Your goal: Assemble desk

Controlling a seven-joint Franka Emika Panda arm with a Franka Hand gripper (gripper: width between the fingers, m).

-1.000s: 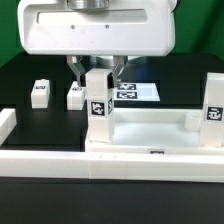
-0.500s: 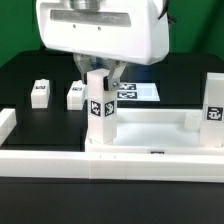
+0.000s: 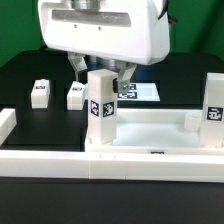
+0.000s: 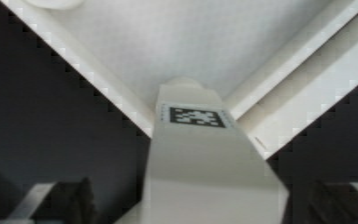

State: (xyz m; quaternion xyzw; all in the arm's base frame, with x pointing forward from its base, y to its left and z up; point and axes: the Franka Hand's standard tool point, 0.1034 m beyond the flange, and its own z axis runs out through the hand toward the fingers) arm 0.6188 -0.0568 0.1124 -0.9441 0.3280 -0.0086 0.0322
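The gripper [image 3: 101, 76] hangs over a leg [image 3: 100, 108] standing upright on the tabletop's [image 3: 150, 137] corner at the exterior view's left, jaws spread wider than the leg. Another leg [image 3: 214, 110] stands at the right corner. Near the black table's [image 3: 25, 65] left edge sit 2 more: the outer leg [image 3: 40, 92] and the inner leg [image 3: 75, 96]. The marker board [image 3: 142, 92] lies behind.

The exterior view sits low and close in front of the black desk [image 3: 30, 75]. It looks slightly downward across a white border rail [image 3: 40, 165] at the tabletop [image 3: 150, 130] and the arm [image 3: 100, 35] above it. The wrist view looks steeply down between the jaws from very near, so the tagged side of one upright leg [image 4: 197, 117] and the tabletop's inner corner fill it. Both views share that leg and the corner it stands in.
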